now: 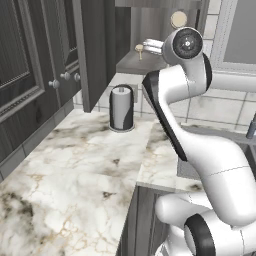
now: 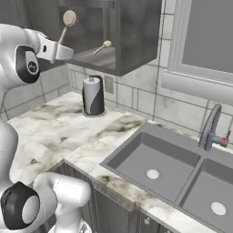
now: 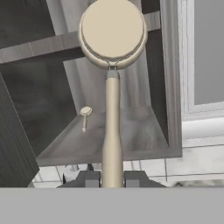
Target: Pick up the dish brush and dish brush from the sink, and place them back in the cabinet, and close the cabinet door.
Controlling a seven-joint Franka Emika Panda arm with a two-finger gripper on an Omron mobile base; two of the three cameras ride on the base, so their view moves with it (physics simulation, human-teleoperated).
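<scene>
My gripper (image 3: pixel 112 179) is shut on the thin handle of one tan dish brush (image 3: pixel 112 39), whose round head stands above the fingers in front of the open cabinet (image 3: pixel 131 140). From the sides, that brush head (image 1: pixel 178 19) (image 2: pixel 69 18) sits level with the cabinet's upper part, above the gripper (image 1: pixel 151 46) (image 2: pixel 60 43). The other dish brush (image 1: pixel 139 48) (image 2: pixel 103 45) (image 3: pixel 85 114) lies on the cabinet's bottom shelf. The cabinet door (image 1: pixel 95 55) stands swung open on the left. The sink (image 2: pixel 154 168) holds no brush.
A paper towel roll (image 1: pixel 121 107) (image 2: pixel 93 96) stands on the marble counter (image 1: pixel 75 165) below the cabinet. A curved faucet (image 2: pixel 210 127) rises behind the sink, under a window (image 2: pixel 205 36). More dark wall cabinets (image 1: pixel 25 75) line the left.
</scene>
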